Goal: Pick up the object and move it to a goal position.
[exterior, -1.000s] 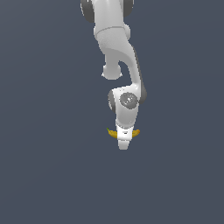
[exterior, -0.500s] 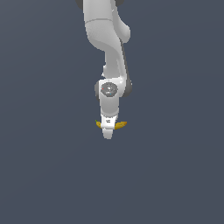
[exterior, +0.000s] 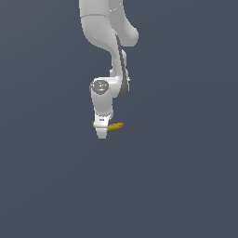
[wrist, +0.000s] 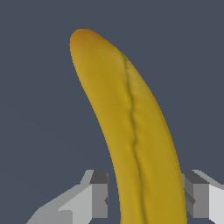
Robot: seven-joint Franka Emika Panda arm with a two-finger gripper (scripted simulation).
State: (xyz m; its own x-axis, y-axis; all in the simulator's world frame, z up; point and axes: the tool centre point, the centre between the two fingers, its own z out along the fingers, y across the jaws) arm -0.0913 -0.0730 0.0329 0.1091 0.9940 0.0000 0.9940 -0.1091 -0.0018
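The gripper [exterior: 102,133] is clamped on the banana [wrist: 131,131], which sits crosswise between its fingers [wrist: 94,197] above the plain grey floor [exterior: 186,186], so the carrying step seems under way, and next comes steady travel to the goal without loosening.

Around the gripper [exterior: 102,133] the exterior view shows only flat grey ground on every side, with nothing standing on the exterior view's left or right of it. The one thing filling the space at the jaws is the banana [wrist: 131,131], lying crosswise between them and sticking out past both sides of the fingers [wrist: 98,194]. Above, the robot's own arm [exterior: 109,56] takes up the room.
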